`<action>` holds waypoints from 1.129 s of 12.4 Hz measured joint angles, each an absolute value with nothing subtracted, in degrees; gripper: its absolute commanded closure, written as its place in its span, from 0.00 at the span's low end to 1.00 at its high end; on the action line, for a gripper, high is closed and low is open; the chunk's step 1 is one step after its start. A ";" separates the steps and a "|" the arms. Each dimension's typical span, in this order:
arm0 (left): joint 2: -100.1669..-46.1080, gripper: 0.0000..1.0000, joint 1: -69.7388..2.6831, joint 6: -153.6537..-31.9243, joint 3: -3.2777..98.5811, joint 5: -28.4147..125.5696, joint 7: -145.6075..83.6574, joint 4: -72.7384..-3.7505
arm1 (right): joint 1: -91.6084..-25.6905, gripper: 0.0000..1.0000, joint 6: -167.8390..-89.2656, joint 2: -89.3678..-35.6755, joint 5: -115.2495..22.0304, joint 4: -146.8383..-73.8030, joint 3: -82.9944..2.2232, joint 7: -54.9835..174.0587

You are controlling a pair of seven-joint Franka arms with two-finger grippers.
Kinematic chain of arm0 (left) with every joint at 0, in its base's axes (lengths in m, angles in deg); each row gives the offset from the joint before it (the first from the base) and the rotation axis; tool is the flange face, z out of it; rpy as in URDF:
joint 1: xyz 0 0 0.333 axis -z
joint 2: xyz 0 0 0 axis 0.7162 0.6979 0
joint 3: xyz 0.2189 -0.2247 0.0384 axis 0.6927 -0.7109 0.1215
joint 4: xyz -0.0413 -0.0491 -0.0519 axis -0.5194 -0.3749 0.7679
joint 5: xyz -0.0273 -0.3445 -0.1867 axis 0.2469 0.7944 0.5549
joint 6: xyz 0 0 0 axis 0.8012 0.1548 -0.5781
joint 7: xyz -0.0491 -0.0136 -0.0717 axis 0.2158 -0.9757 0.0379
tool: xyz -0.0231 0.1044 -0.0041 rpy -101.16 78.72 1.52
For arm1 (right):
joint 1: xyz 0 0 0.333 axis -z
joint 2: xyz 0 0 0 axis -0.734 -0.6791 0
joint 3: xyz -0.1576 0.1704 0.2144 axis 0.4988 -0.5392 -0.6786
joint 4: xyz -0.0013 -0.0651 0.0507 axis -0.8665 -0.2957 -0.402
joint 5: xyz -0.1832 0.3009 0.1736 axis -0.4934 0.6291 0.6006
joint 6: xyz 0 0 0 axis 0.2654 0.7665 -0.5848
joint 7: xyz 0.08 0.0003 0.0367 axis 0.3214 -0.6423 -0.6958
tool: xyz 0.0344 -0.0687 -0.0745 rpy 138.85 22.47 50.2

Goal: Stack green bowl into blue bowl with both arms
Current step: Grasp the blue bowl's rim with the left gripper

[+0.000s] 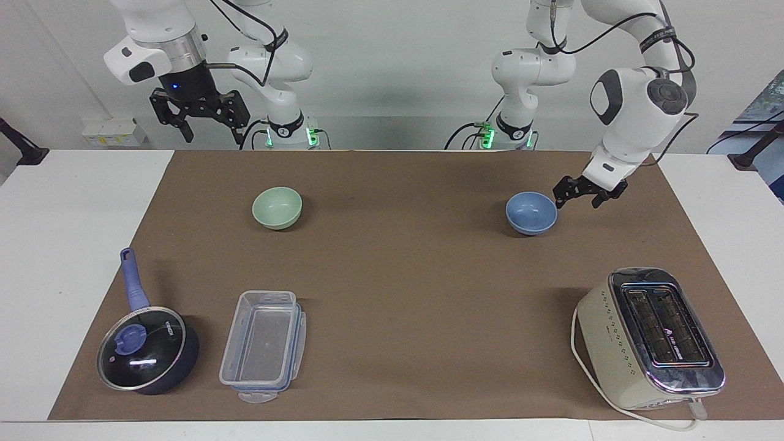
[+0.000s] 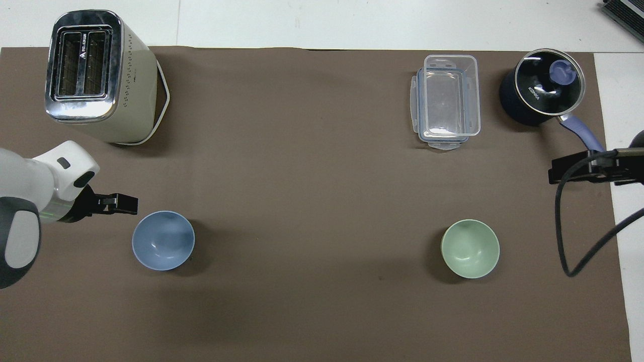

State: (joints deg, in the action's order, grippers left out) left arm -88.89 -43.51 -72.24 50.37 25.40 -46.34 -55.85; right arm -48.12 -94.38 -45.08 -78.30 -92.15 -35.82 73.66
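The right arm's jaws (image 1: pixel 200 125) hang high over the mat's right side, spread apart; the overhead view cuts them off at its border. The left arm's jaws (image 1: pixel 577 197) hover low just beside the blue bowl (image 1: pixel 531 212), also apart, seemingly clear of its rim. The green bowl (image 1: pixel 277 207) sits well apart, toward the right arm's end, equally near the robots.

By my black left fingers (image 1: pixel 558 197) sits a plain periwinkle bowl (image 1: pixel 531 212); the other bowl (image 1: pixel 277 208) is plain mint green.
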 measured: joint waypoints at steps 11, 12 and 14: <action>-87.80 1.00 -44.06 -87.83 50.42 25.40 -46.27 -68.76 | -48.11 0.00 -94.38 -45.08 -78.30 -92.15 -35.72 73.66; -88.24 1.00 -44.06 -87.32 50.39 25.44 -46.28 -68.33 | -48.11 0.00 -94.38 -45.08 -78.30 -92.15 -35.72 73.67; -89.22 1.00 -44.06 -83.62 50.34 25.44 -46.28 -65.82 | -48.10 0.00 -94.38 -45.12 -78.30 -92.15 -35.72 73.75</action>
